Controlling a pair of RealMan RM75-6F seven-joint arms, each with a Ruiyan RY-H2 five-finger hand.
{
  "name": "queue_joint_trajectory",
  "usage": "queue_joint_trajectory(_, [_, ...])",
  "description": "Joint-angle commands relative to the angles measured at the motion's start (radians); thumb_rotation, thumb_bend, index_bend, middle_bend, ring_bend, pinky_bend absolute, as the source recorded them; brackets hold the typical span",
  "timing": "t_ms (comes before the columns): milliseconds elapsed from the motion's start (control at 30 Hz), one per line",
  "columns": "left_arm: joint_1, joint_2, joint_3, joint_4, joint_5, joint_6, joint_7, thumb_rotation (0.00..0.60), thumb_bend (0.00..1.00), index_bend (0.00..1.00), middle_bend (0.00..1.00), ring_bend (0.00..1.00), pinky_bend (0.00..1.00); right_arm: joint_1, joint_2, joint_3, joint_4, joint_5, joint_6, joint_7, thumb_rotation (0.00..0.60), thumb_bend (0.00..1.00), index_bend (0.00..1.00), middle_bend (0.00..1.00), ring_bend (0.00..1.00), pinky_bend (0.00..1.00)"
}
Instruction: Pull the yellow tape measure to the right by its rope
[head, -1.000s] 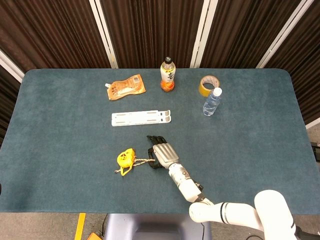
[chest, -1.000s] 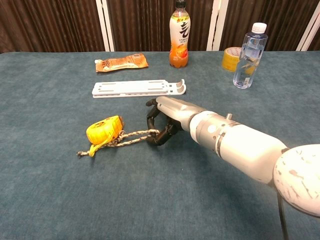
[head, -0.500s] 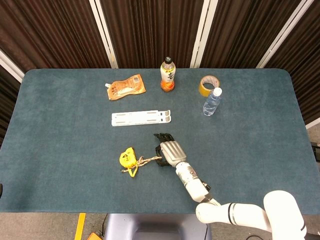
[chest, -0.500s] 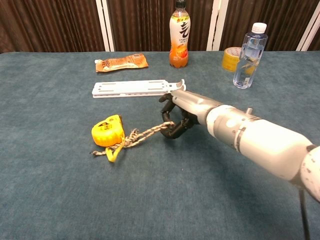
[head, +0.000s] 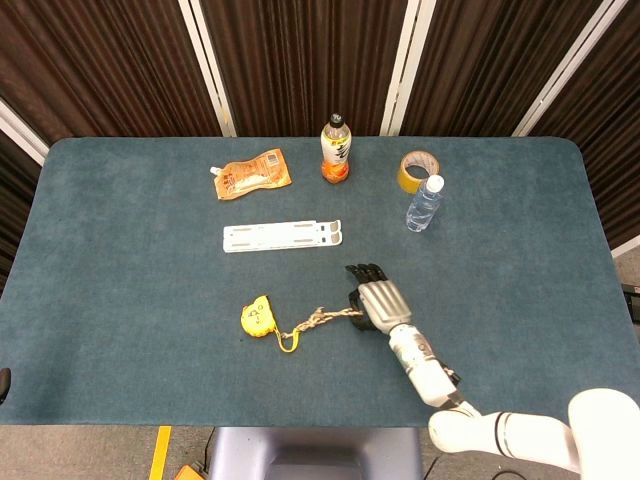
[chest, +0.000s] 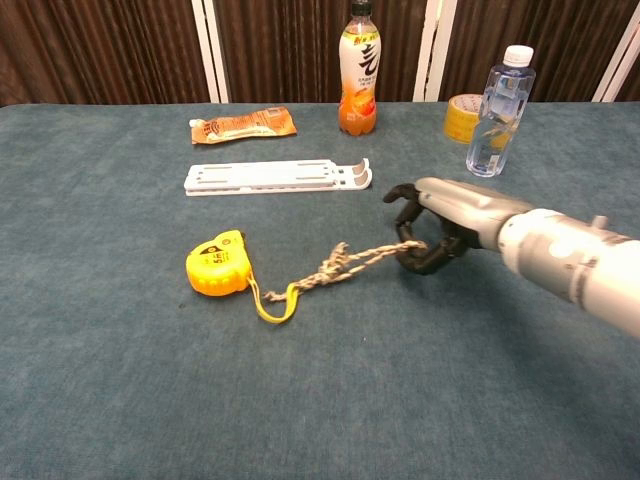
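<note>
The yellow tape measure (head: 257, 317) (chest: 217, 265) lies on the blue table, left of centre. Its braided rope (head: 318, 319) (chest: 345, 263) runs from the yellow wrist strap rightward, nearly straight, to my right hand (head: 375, 301) (chest: 437, 223). That hand grips the rope's far end in its curled dark fingers (chest: 420, 256), palm down just above the cloth. My left hand is not in either view.
A white slotted bar (head: 282, 236) (chest: 277, 175) lies behind the tape measure. Along the back stand an orange pouch (head: 252, 173), an orange drink bottle (head: 336, 149), a yellow tape roll (head: 411, 171) and a clear water bottle (head: 424, 203).
My right hand has moved right with the rope end in its grip. The rope has stretched out and the tape measure has slid slightly right.
</note>
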Motion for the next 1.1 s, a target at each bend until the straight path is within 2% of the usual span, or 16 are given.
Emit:
queue_joint_trajectory(33, [-0.001,-0.001,0.002,0.000,0.004,-0.001,0.001,0.600,0.45,0.05,0.00,0.00,0.12,-0.037,0.041,-0.031,-0.021,-0.035,0.020,0.026,0.600,0.57,0.87,0.19,0.16,0.00])
queue_joint_trajectory(367, [-0.002,-0.002,0.006,-0.005,0.009,-0.003,0.004,0.600,0.45,0.05,0.00,0.00,0.12,-0.177,0.187,-0.106,-0.069,-0.156,0.103,0.188,0.600,0.58,0.87,0.19,0.16,0.00])
queue_joint_trajectory(700, [-0.012,-0.013,0.014,-0.011,0.021,-0.022,0.035,0.600,0.45,0.05,0.00,0.00,0.12,-0.301,0.324,-0.149,-0.083,-0.233,0.183,0.333,0.600,0.58,0.88,0.19,0.16,0.00])
queue_joint_trajectory(867, [-0.012,-0.016,0.016,-0.010,0.020,-0.024,0.041,0.600,0.45,0.05,0.00,0.00,0.12,-0.346,0.374,-0.145,-0.066,-0.243,0.205,0.402,0.600,0.58,0.88,0.19,0.16,0.00])
queue_joint_trajectory(1100, [-0.015,-0.018,0.017,-0.012,0.019,-0.028,0.049,0.600,0.45,0.05,0.00,0.00,0.12,-0.381,0.432,-0.099,0.008,-0.202,0.188,0.513,0.600,0.58,0.88,0.19,0.16,0.00])
